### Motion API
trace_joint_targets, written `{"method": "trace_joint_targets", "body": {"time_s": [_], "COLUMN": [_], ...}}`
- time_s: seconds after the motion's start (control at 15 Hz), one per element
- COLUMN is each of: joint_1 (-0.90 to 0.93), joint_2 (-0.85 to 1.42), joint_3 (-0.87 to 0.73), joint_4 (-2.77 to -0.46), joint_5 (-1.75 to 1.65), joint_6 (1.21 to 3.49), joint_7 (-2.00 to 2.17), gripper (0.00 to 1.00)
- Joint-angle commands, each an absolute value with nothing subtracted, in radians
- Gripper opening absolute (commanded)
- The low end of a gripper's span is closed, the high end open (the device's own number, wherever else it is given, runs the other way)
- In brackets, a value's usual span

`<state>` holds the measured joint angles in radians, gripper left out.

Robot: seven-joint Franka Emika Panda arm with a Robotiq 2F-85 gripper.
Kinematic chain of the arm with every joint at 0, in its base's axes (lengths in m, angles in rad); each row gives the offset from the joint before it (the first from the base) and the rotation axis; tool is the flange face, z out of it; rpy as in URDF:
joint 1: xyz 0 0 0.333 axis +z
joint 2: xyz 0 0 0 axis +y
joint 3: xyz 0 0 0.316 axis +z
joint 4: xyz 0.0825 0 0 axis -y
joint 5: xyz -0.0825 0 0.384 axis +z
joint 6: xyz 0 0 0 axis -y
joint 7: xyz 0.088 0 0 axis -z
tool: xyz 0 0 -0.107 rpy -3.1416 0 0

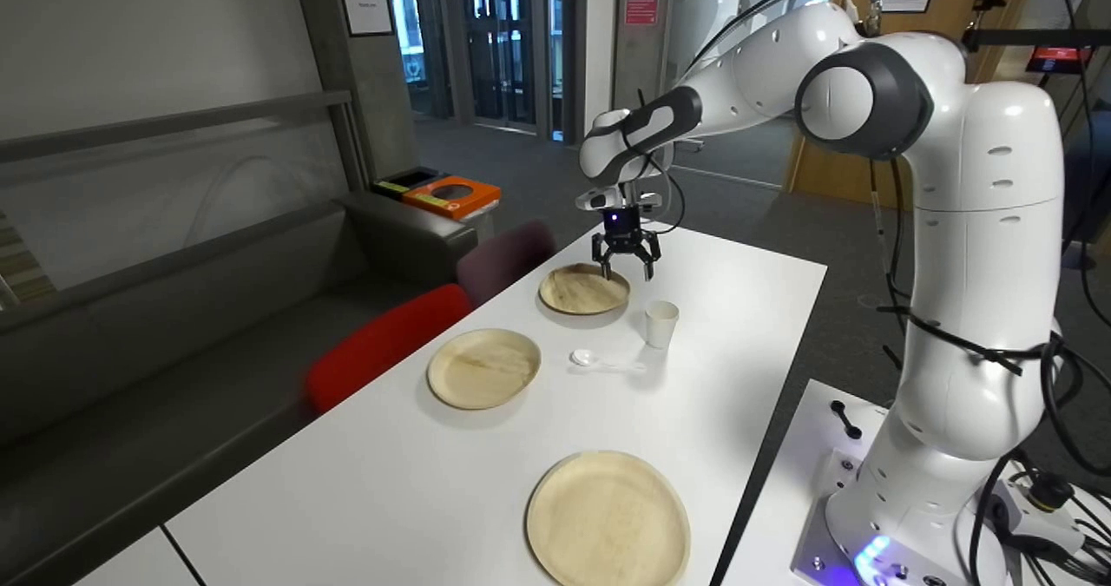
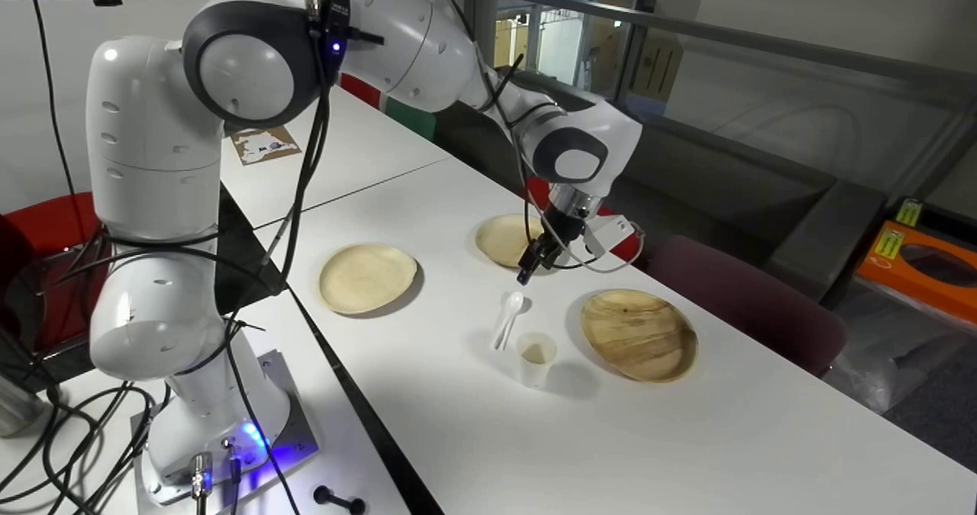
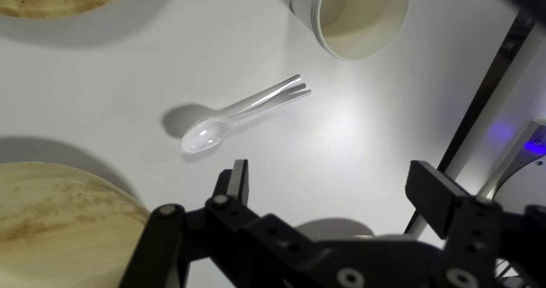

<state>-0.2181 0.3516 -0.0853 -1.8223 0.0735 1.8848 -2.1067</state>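
One claw (image 3: 328, 168) on one white arm (image 1: 755, 78): spread wide, holding nothing, above the table (image 1: 738, 308). One white spoon (image 3: 207, 134), on the table just ahead of the claw in the wrist view; one bowl shows, but the handle end looks split, so whether a second lies there cannot be told. One white cup (image 1: 661, 327), upright near the spoon's handle end. Three in wood, round, apart: brown plate (image 2: 640, 336), near the cup; pale plate (image 1: 484, 369), off the spoon's bowl end; second pale plate (image 1: 608, 516), nearest the arm's base. Two along the table's edge in an exterior view: red chair (image 1: 391, 343), purple chair (image 1: 508, 260). One sofa (image 1: 217, 352), dark, behind them.
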Motion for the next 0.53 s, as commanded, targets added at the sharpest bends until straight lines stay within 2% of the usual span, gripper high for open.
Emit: {"method": "trace_joint_targets", "body": {"time_s": [0.0, 0.47], "joint_1": [-0.198, -0.233], "joint_2": [0.357, 0.459], "joint_3": [-0.09, -0.064], "joint_4": [-1.841, -1.787], "joint_5": [-0.026, 0.18], "joint_6": [1.981, 2.094], "joint_7": [-2.075, -1.755], "gripper": [1.0, 1.0]}}
